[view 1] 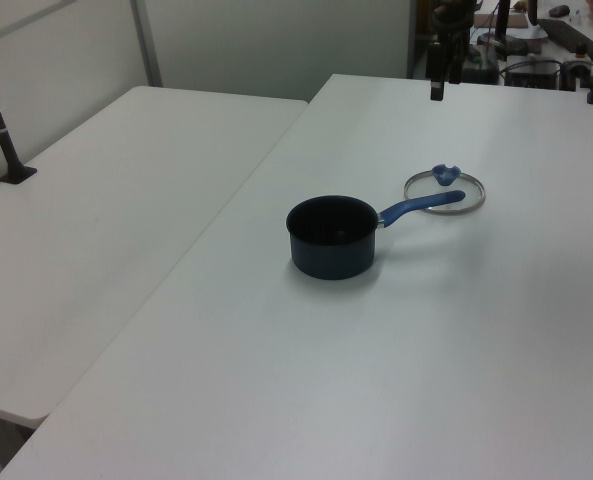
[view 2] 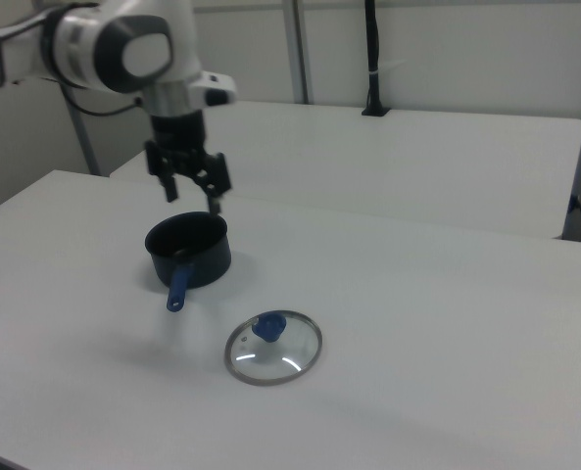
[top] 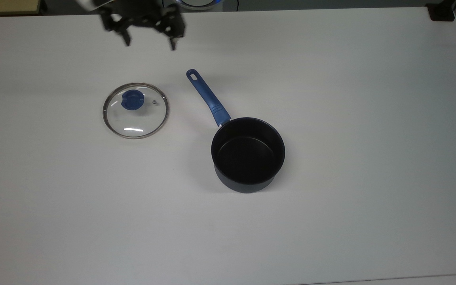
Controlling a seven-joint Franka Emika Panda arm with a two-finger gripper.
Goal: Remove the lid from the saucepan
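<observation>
Resting flat on the surface [top: 331,221], lid [top: 135,111] beside saucepan [top: 247,154], apart.
Hung above, well clear: end effector [top: 149,41], fingers spread wide, gripping nothing.

A lab: plain white tables [view 1: 126,200], partition walls [view 1: 256,40], mounted robot arm [view 2: 114,44].

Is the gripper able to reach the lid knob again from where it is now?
Probably yes. The gripper hangs open above the table, and nothing stands between it and the knob of the lid; the saucepan sits well apart.
</observation>
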